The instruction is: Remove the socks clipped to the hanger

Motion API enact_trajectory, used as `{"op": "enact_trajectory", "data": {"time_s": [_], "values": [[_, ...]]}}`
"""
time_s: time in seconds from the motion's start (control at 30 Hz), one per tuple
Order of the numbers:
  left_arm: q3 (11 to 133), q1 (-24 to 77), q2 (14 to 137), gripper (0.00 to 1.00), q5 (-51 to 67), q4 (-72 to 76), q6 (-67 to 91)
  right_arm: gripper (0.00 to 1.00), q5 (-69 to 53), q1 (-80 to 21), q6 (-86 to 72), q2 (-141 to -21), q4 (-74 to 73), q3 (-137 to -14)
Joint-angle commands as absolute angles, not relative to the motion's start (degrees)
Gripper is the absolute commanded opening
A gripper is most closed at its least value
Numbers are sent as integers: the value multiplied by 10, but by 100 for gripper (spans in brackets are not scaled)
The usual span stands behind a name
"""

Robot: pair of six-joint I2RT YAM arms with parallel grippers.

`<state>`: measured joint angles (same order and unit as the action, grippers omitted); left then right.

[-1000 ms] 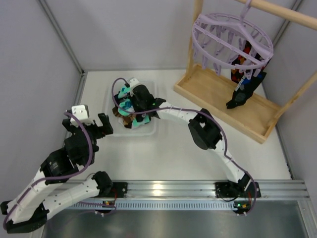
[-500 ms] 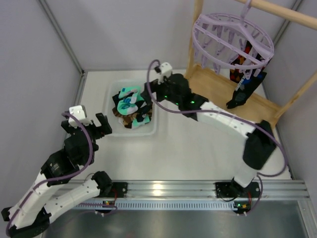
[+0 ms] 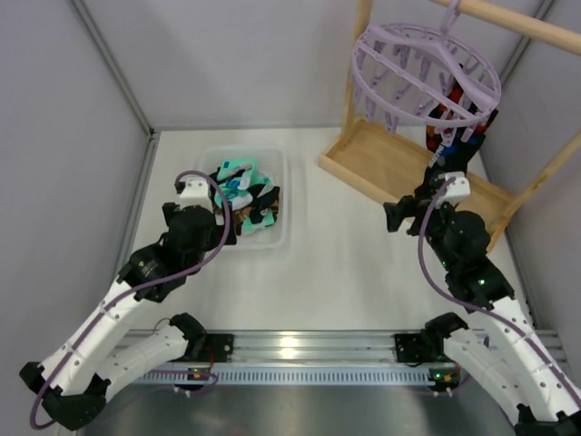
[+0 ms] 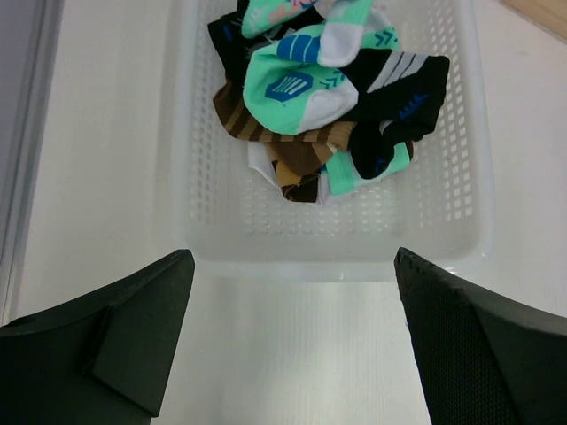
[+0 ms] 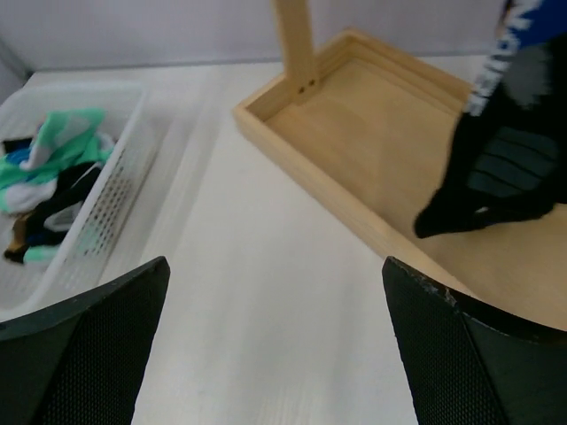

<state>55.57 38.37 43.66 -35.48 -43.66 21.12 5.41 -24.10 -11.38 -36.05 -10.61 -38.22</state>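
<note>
Several socks (image 4: 310,97) fill the basket (image 4: 204,177) beneath the left gripper (image 4: 292,283), its fingers spread and empty. Right gripper (image 5: 275,283), fingers also apart, holds nothing near the wooden frame (image 3: 399,173), where seemingly two dark socks (image 3: 449,145) hang clipped to the hanger (image 3: 427,64).

Bright even light, soft shadows, right wrist background blurred

Overhead, the right arm (image 3: 463,241) covers the socks' (image 3: 451,129) toes; the hanger's (image 3: 443,54) hook is cropped.
</note>
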Motion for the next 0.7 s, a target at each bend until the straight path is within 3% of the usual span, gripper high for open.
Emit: {"op": "enact_trajectory", "data": {"time_s": [0.0,0.23,0.47,0.63,0.67], "values": [[553,381,453,98,-310,-420,209,99,136,-165,-175,-351,-167,-382],[546,381,435,98,-288,-418,210,99,137,-33,-155,-350,61,-268],[541,381,442,98,-237,-405,204,99,-176,148,-134,-456,173,-279],[539,381,439,98,-210,-398,200,99,-205,181,-123,-519,272,-273],[537,381,433,98,-203,-396,198,100,-261,188,-115,-542,332,-271]]}}
